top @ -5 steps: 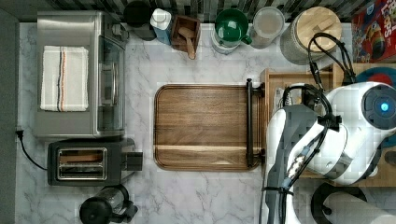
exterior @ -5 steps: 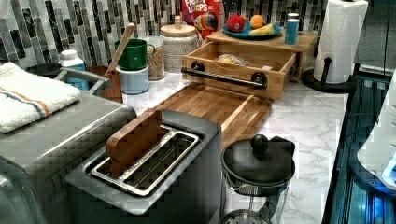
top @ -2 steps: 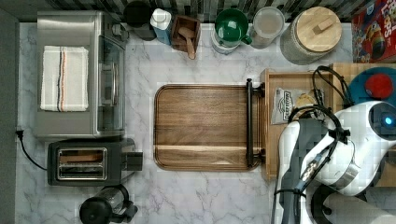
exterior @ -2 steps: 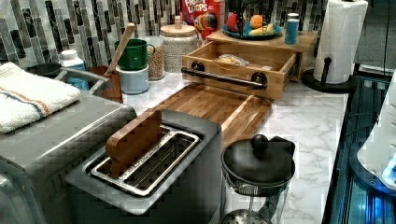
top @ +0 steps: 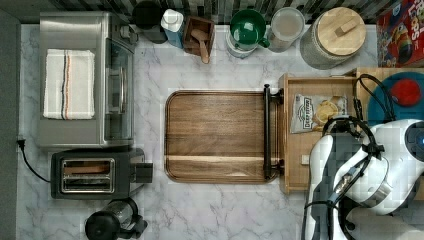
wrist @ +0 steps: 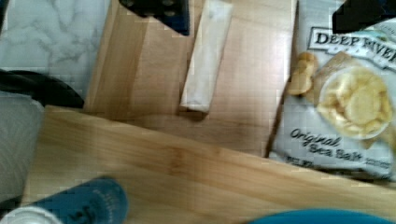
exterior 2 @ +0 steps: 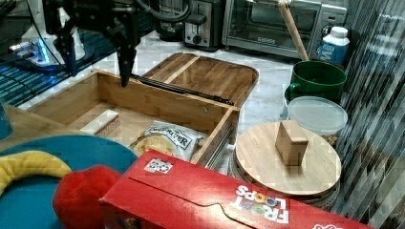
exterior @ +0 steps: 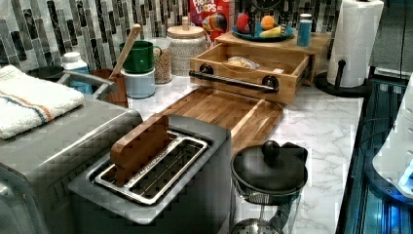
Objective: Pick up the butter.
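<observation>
Cream-beige butter [exterior 2: 101, 122] lies untouched on the wooden drawer [exterior 2: 157, 102] floor beside the chip bag [exterior 2: 165, 139]; the gripper [exterior 2: 95, 62], fingers spread, hovers above the drawer's rim, so descent, grasp and lift remain.

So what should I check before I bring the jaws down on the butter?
1. Jaws open: ok, they stand wide apart in the right view.
2. Butter free on top: ok, it lies flat on the drawer floor with nothing over it.
3. Clear of the chip bag: ok, bare wood shows between them in the wrist view.
4. Jaws across the butter's narrow side: ok, roughly.
5. Butter centred between the jaws: not ok, the wrist view puts it close to one jaw.
6. Jaws at grasp height: not ok, they hang above the drawer's rim.
</observation>
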Controlling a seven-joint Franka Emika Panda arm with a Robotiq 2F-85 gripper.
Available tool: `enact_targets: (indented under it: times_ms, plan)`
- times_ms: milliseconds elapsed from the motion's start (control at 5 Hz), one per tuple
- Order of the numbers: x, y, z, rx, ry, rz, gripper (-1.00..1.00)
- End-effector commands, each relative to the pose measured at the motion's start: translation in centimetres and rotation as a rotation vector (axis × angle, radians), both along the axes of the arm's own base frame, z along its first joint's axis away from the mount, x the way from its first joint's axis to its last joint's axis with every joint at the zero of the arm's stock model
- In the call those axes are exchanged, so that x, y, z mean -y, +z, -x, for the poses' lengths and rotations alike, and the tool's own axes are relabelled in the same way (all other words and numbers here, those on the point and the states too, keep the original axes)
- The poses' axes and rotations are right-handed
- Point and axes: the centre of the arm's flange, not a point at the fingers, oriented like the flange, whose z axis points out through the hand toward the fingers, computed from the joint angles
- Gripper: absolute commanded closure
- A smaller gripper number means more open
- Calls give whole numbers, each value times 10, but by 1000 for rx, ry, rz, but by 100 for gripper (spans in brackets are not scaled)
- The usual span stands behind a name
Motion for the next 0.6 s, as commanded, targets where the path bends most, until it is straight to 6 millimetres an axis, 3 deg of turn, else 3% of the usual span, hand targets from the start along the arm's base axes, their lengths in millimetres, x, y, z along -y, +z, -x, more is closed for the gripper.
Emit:
enact_targets:
  times_ms: [200,600]
  plan:
    - [-1,-42,11,-2,-174,-58,-100]
    - [11,-72,27,1,-204,-66,-100]
